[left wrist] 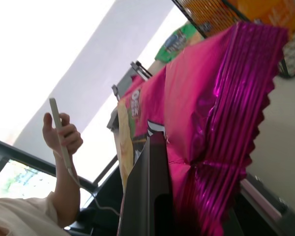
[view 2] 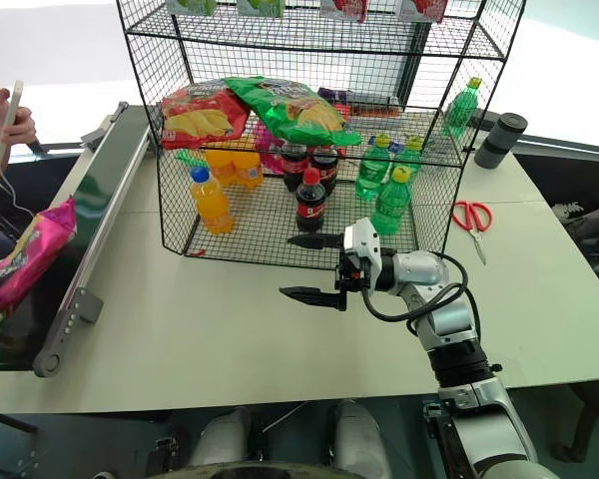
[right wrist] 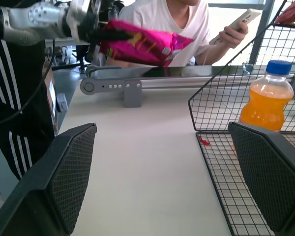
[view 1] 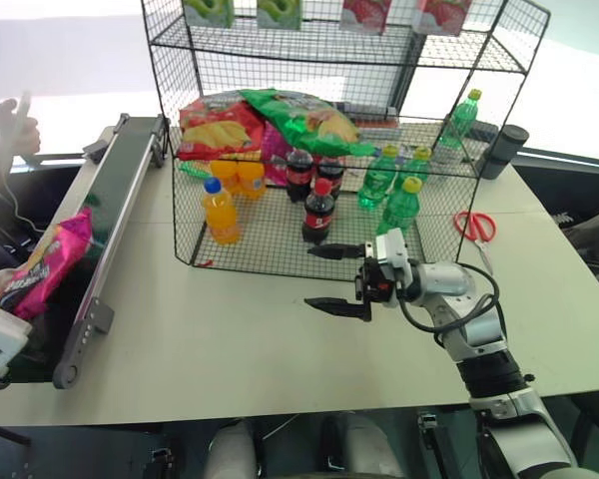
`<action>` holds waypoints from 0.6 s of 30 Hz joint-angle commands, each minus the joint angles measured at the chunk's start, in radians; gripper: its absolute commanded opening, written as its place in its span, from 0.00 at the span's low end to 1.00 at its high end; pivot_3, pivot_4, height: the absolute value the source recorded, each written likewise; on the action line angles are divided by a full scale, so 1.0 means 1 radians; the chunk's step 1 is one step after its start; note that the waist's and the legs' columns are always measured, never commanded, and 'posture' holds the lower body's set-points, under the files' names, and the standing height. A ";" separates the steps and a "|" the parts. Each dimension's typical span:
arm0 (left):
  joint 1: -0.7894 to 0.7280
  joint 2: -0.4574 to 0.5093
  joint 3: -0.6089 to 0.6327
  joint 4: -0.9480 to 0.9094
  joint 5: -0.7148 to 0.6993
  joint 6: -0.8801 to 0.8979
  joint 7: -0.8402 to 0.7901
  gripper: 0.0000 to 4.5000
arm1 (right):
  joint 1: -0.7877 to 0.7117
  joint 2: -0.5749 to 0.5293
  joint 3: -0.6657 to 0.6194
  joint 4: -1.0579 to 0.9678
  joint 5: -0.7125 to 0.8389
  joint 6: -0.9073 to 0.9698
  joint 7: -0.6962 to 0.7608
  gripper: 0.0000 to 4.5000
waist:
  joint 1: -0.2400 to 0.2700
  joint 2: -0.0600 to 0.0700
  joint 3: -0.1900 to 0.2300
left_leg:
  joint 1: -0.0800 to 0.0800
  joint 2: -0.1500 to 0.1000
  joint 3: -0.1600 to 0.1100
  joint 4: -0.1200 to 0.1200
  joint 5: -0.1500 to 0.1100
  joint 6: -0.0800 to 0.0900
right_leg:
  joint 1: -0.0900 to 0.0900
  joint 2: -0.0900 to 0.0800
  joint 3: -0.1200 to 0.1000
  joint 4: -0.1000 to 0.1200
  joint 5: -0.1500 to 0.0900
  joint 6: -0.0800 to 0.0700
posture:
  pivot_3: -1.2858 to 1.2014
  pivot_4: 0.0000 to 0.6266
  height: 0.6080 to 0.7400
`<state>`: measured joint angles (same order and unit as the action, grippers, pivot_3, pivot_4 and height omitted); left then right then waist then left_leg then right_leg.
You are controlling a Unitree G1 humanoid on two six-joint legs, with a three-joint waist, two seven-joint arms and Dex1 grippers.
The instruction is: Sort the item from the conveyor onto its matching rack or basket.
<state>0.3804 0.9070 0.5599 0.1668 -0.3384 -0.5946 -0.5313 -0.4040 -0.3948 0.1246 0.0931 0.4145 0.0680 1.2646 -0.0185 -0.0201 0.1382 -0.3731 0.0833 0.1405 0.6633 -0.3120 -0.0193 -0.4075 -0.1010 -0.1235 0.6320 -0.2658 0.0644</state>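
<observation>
The magenta-pink chip bag (view 1: 48,262) hangs tilted above the near end of the dark-green conveyor (view 1: 110,215), clear of the belt, pinched at its lower end by the left hand (right wrist: 96,30), whose fingers are clamped on the crinkled foil. The right hand (view 1: 337,279) hovers over the white table (view 1: 230,349) with fingers spread wide and empty, just in front of the black wire rack (view 1: 280,150) holding bottles and chip bags. A person's hand (left wrist: 61,135) holds a phone beyond the conveyor.
</observation>
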 commanded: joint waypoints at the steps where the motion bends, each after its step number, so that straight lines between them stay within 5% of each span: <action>1: -0.027 0.047 0.104 -0.091 -0.116 0.098 -0.080 0.02 | -0.020 -0.004 -0.017 0.004 0.005 -0.029 0.005 1.00 | 0.000 0.001 0.000 | 0.000 0.000 0.000 0.000 0.000 0.000 | 0.000 0.000 0.000 0.000 0.000 0.000 | 0.52 0.24 0.90; 9: -0.123 0.011 0.148 -0.283 -0.231 0.379 -0.069 0.02 | -0.029 0.000 -0.012 0.024 -0.006 -0.051 0.003 1.00 | 0.000 0.000 0.000 | 0.000 -0.001 0.000 0.000 0.001 -0.002 | 0.000 0.003 0.001 0.000 0.000 0.000 | 0.52 0.24 0.90; 18: -0.110 -0.012 0.139 -0.536 -0.509 0.680 -0.260 0.02 | -0.021 -0.008 -0.017 0.036 -0.012 -0.065 0.002 1.00 | 0.000 0.000 0.000 | 0.000 -0.001 0.000 0.000 0.004 -0.008 | 0.001 0.004 0.001 0.000 0.000 0.000 | 0.52 0.24 0.90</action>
<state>0.2675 0.8934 0.6602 -0.3100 -0.7787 0.0382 -0.7677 -0.4142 -0.3971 0.1240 0.1415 0.3963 0.0195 1.2650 -0.0183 -0.0197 0.1385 -0.3732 0.0827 0.1399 0.6633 -0.3077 -0.0270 -0.4070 -0.0972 -0.1223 0.6315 -0.2659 0.0643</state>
